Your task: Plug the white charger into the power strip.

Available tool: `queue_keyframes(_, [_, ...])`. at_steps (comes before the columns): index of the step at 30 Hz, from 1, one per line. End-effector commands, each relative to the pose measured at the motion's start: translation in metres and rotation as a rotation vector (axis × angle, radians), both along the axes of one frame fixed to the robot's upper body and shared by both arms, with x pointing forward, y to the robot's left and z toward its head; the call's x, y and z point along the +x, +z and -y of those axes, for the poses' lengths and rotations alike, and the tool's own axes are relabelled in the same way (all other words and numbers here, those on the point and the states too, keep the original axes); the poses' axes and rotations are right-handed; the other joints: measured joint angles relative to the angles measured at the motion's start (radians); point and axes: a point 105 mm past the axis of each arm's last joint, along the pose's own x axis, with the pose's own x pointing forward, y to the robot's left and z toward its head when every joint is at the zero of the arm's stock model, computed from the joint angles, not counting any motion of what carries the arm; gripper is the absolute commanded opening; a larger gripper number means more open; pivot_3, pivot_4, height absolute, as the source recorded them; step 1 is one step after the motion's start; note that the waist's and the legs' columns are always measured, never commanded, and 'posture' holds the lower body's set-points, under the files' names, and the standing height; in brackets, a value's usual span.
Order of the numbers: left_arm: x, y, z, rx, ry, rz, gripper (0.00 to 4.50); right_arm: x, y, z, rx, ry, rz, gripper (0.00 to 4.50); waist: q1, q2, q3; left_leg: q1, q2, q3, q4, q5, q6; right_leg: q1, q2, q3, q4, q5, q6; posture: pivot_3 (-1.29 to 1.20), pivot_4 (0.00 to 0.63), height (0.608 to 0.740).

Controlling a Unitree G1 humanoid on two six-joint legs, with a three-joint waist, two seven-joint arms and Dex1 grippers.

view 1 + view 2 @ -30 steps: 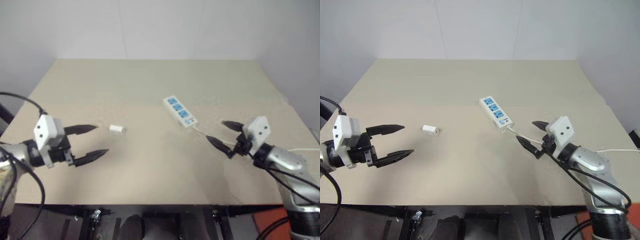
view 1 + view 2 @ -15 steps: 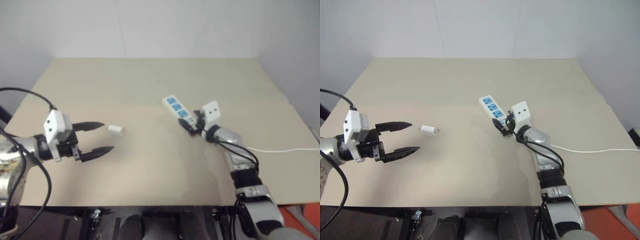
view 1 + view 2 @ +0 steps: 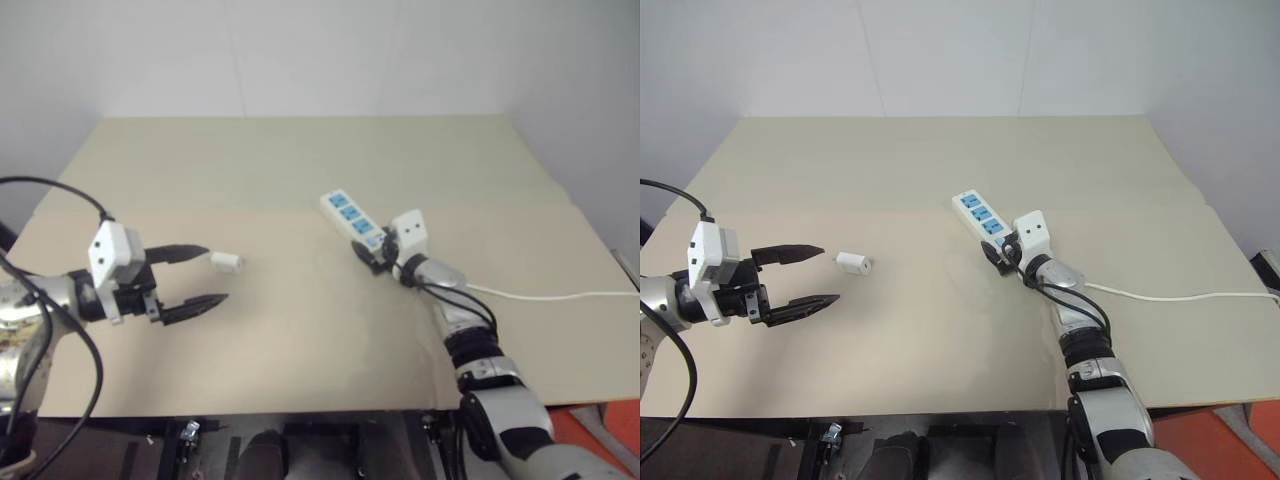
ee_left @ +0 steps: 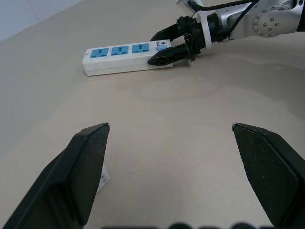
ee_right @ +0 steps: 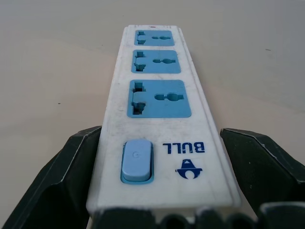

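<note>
1. Beige table (image 3: 300, 370) against a plain pale wall, seam running across the middle of the top.
2. Power strip (image 3: 982, 221) lies flat on the table a bit right of centre, angled, three blue outlet faces up. The blue switch (image 5: 137, 161) sits at the near end, next to the "BULL" logo.
3. Thin white cord (image 3: 560, 296) trails off the strip's near end toward the table's right edge.
4. Right gripper (image 3: 373, 253) is down at that switch end. In its wrist view one black finger sits on each side of the strip, pretty close to the sides, but I honestly can't tell if they're touching or squeezing it. So jaws straddling the strip, grip unclear.
5. White charger (image 3: 228, 262) is lying on its side on the left half of the table, well apart from the strip.
6. Left gripper (image 3: 200, 276) hovers just beside the charger on its left side, jaws spread wide, nothing in them. Its wrist view catches the charger (image 4: 103, 177) peeking past one finger.
</note>
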Motion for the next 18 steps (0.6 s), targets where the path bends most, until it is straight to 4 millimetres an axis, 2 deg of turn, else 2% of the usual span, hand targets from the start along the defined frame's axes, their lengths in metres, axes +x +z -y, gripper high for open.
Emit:
queue_keyframes(1, [-0.002, 0.011, 0.001, 0.016, -0.008, 0.060, 4.50, -0.002, -0.014, -0.001, -0.029, 0.009, -0.057, 4.45, 0.000, 0.000, 0.000, 0.000, 0.000, 0.000, 0.000, 0.000, 0.000, 0.000, 0.000, 0.000, 0.000, 0.000, 0.000, 0.00, 0.150, 0.740])
queue_keyframes(6, [-0.003, 0.012, -0.001, 0.018, -0.001, 0.062, 4.50, -0.008, -0.022, 0.001, -0.059, 0.035, -0.098, 4.45, 0.000, 0.000, 0.000, 0.001, 0.000, 0.000, 0.000, 0.000, 0.000, 0.000, 0.000, 0.002, 0.001, 0.000, 0.000, 0.00, 0.150, 0.740])
queue_keyframes(18, [-0.002, 0.012, -0.002, 0.023, -0.003, 0.066, 4.50, -0.005, -0.026, 0.001, 0.039, -0.022, -0.097, 4.45, -0.001, 0.000, 0.000, 0.002, 0.000, 0.000, -0.001, 0.000, 0.000, 0.000, 0.001, 0.003, 0.001, 0.000, 0.000, 0.00, 0.150, 0.740])
